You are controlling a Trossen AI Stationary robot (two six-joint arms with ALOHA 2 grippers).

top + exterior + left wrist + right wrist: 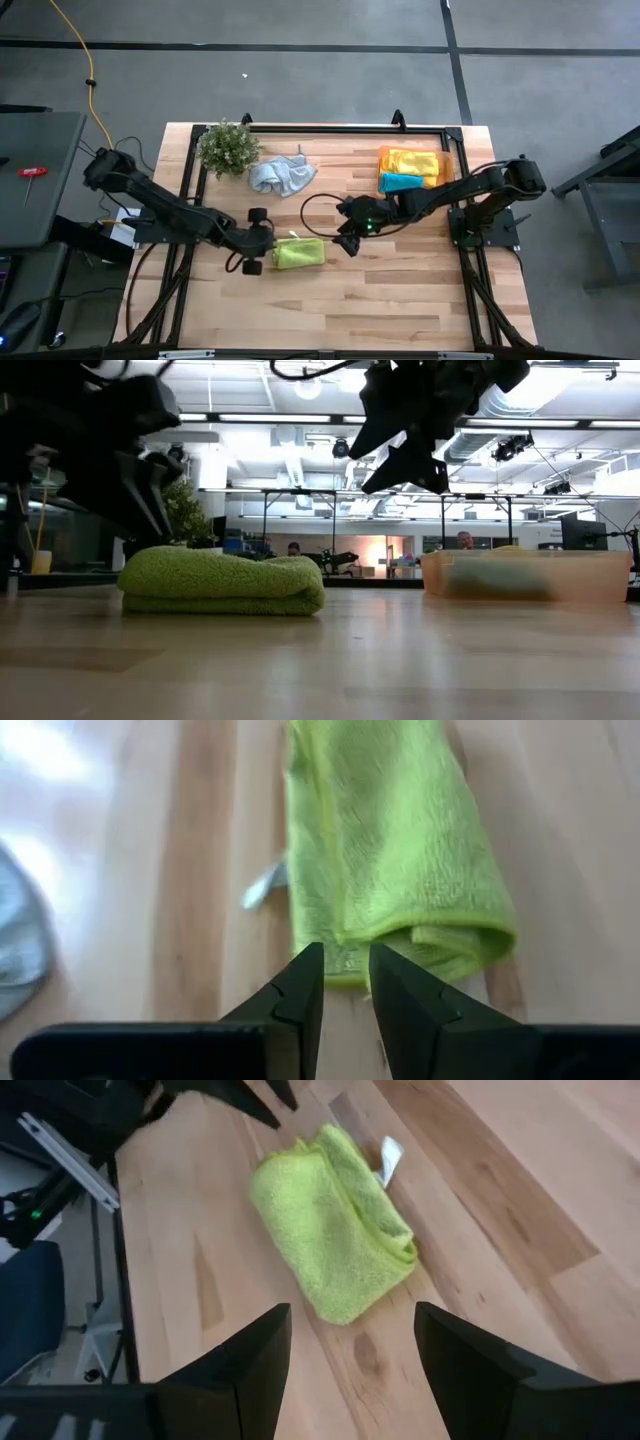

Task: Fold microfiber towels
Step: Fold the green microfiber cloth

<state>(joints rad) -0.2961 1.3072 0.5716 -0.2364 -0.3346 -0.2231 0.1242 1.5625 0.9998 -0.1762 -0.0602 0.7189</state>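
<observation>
The lime green towel (299, 253) lay folded. The left end effector (345, 982) was nearly closed, empty (right one (350, 1345) was open). Lifting it gently would keep it neat.

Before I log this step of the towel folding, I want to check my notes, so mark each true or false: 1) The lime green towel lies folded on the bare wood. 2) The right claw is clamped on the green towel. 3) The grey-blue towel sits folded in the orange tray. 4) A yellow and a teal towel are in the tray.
1) True: the lime green towel lies folded on the table.
2) False: the right claw is open and hangs above the towel, holding nothing.
3) False: the grey-blue towel lies crumpled on the wood beside the plant.
4) True: the yellow towel and teal towel lie in the orange tray.
</observation>
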